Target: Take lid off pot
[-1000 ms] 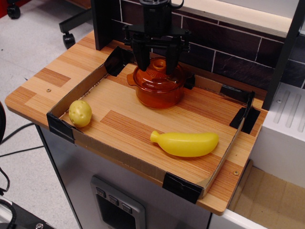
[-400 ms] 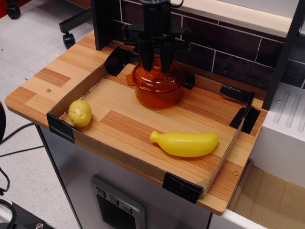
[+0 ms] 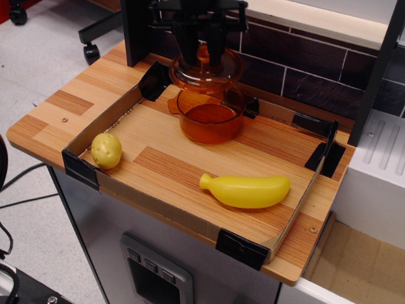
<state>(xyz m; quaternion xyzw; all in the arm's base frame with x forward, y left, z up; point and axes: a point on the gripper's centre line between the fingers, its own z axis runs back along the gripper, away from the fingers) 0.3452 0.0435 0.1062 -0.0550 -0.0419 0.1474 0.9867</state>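
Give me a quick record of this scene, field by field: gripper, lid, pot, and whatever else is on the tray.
gripper: shut on the lid's knob
lid: lifted clear, hanging above the pot
pot: open, standing at the back of the tray
banana: lying near the front right
potato: at the left edge
tray: cardboard walls, black taped corners

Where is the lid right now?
The lid hangs in the gripper, jaws shut on its knob, just above the open pot at the tray's back.

lid (image 3: 205,71) above pot (image 3: 210,121) | banana (image 3: 247,190) front-right | potato (image 3: 106,150) front-left
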